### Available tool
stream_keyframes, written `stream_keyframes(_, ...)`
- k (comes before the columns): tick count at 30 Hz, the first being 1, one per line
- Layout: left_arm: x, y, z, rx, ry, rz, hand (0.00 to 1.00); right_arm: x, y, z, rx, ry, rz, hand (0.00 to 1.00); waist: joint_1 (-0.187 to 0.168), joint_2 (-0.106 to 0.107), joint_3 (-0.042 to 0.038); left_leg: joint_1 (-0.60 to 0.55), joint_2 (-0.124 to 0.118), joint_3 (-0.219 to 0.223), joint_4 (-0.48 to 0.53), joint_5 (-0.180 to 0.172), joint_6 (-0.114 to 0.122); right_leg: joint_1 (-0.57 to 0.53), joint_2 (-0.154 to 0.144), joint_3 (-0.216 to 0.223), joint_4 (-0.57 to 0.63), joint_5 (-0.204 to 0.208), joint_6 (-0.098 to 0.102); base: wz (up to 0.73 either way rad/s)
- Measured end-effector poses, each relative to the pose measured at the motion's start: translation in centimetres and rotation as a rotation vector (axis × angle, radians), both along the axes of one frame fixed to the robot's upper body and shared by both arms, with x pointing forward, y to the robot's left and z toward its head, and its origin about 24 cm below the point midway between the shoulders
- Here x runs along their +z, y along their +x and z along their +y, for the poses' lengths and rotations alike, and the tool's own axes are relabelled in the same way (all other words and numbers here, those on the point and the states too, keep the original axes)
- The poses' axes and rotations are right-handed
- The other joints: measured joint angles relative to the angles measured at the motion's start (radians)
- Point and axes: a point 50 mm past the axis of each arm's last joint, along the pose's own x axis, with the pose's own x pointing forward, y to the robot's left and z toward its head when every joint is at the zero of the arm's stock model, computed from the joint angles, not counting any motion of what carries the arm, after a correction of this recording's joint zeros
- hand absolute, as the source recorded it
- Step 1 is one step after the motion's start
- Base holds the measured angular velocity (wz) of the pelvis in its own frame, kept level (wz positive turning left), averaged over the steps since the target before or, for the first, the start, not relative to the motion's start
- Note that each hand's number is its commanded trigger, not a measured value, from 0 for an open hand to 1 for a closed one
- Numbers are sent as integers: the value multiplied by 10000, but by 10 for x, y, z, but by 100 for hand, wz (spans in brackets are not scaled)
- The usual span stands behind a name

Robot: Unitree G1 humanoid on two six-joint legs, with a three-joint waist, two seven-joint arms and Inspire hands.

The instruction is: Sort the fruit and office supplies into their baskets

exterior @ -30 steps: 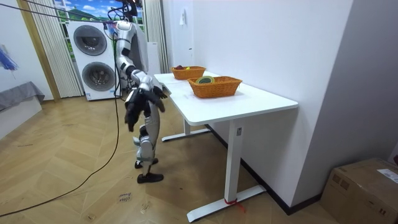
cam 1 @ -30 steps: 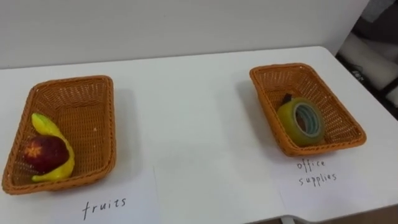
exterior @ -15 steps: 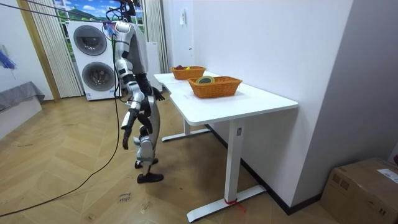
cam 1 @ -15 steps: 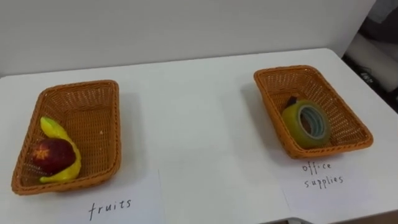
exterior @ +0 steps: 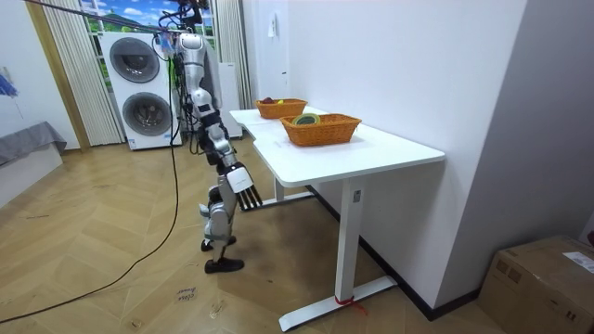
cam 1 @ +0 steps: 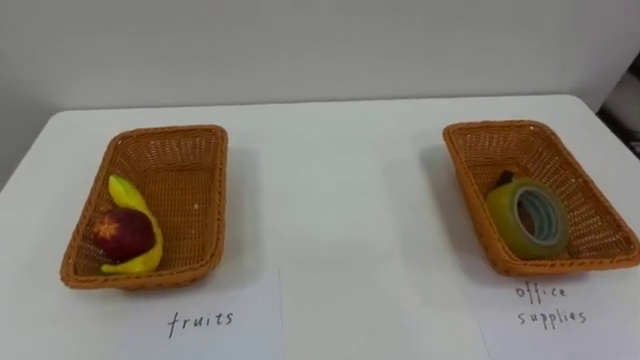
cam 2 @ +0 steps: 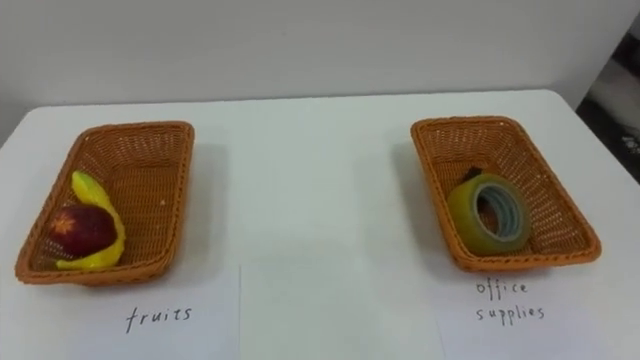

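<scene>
The right robot hand (exterior: 239,179) hung at the robot's side, below the edge of the surface (cam 1: 330,200), fingers straight and spread, holding nothing. The robot stood at the long side of the surface, facing two baskets set well apart.

In the left basket (cam 1: 165,131) a red apple (cam 1: 124,234) lay touching a banana (cam 1: 126,192) that curved round it. In the right basket (cam 1: 500,127) a roll of tape (cam 1: 503,210) stood on edge, with a small dark item (cam 1: 505,180) just behind it (too hidden to name). The left label (cam 1: 200,320) and the right label (cam 1: 545,305), both paper, lay in front of their baskets.

Every item seen sat in a basket, so the sorting looked finished. The next move probably called only for a check of the dark item before ending the task.
</scene>
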Motion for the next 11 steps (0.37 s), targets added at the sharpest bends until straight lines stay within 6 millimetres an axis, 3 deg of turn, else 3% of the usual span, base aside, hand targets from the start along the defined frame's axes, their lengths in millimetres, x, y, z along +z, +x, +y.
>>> stream_keyframes(4,-2,-5,-3,519,-251,230,0,-1,4,3,224,197,52,0,26,-28,16,9,-35,-300,15,0,1,247,-40,-265,-185,-14,22,26)
stream_keyframes(11,-6,-30,-7,2051,-1085,1163,0,-1,2,5,-97,350,51,0,23,-8,22,-64,-35,-432,119,-14,-19,350,-110,-412,-328,-56,19,5)
